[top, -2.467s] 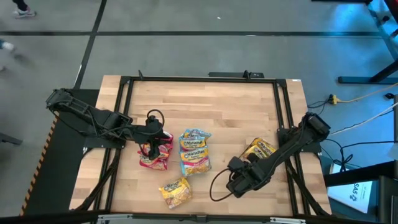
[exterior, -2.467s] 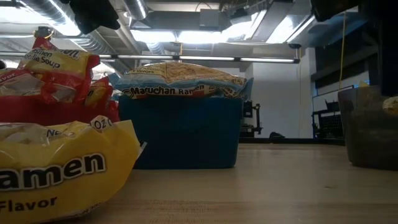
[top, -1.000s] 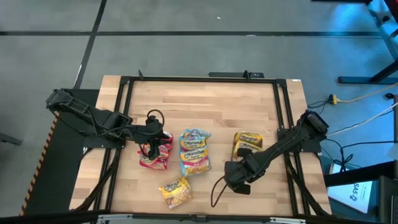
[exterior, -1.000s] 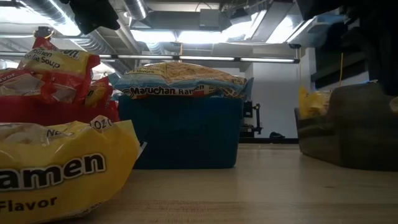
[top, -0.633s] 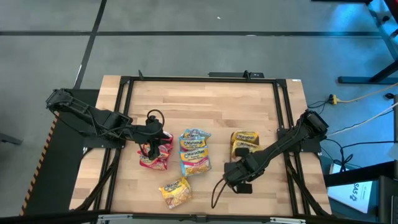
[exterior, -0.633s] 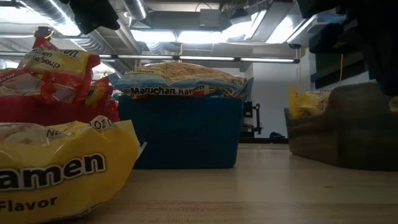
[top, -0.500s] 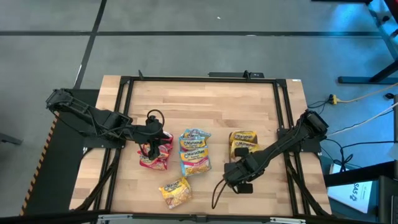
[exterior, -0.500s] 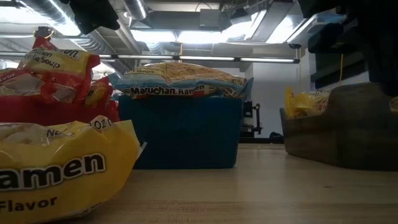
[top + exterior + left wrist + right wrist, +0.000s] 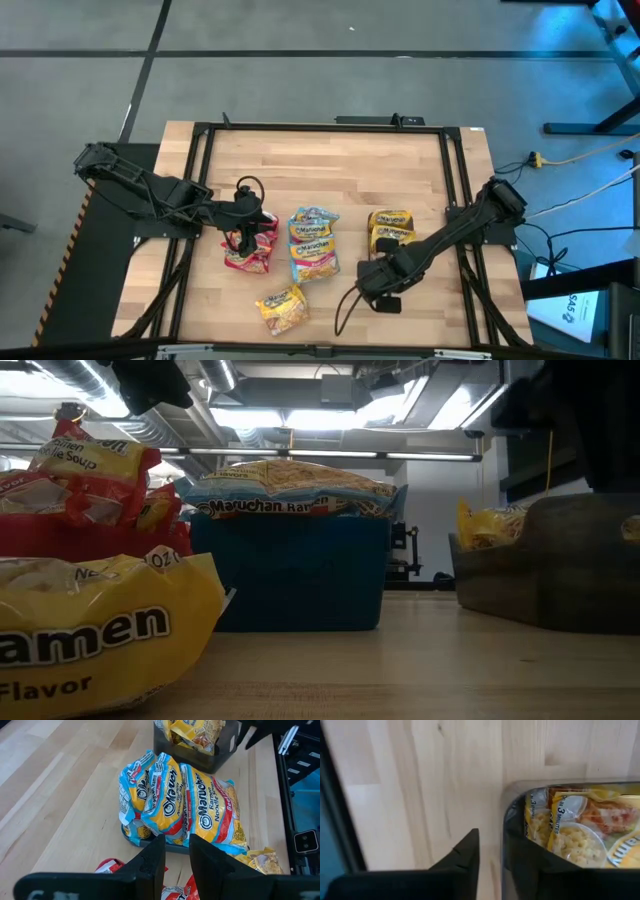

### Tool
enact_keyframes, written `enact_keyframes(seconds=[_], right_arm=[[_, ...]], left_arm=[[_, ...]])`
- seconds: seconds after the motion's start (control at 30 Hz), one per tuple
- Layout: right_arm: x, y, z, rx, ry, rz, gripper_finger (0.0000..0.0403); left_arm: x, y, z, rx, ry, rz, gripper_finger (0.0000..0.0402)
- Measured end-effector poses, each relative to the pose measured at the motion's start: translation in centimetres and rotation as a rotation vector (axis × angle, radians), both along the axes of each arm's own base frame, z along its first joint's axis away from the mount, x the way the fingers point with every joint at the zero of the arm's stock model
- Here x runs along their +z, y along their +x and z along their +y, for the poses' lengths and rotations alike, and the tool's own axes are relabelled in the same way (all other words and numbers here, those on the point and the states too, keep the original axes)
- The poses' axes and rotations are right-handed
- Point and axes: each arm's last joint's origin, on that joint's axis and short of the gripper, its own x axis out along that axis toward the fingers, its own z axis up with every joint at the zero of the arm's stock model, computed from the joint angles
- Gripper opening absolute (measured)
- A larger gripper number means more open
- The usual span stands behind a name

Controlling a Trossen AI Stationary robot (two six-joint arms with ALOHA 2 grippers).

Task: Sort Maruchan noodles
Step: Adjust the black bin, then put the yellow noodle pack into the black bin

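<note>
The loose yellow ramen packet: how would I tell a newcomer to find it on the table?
Start at the wooden table and go to its near edge, below the row of trays. The loose yellow ramen packet lies there alone on bare wood, just below the blue-edged pile. Unlike the other yellow packets, it sits in no tray; those are in the dark grey tray on the right.

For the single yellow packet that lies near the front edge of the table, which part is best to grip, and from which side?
Probably from above, at one crinkled end seam. The loose yellow packet lies flat and askew on the table, apart from the trays, so its thin sealed ends are likely easier to pinch than its wide middle.
</note>
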Motion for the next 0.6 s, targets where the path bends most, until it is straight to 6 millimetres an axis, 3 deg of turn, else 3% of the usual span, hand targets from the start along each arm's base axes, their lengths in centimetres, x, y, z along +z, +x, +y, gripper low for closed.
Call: enact_keyframes(seconds=[0.2,0.43,0.6], right_arm=[[2.7,0.8,0.6,0.012,0.043,-0.072,0.0141],[4.6,3.7,2.2,0.096,0.171,-0.419,0.0149],[3.4,6.5,1.9,-0.044,0.196,-0.561,0.0149]], left_arm=[[0.0,0.0,0.0,0.001,0.001,0.0,0.008],[0.0,0.0,0.0,0.002,0.002,-0.001,0.008],[0.0,0.0,0.0,0.001,0.003,0.003,0.008]])
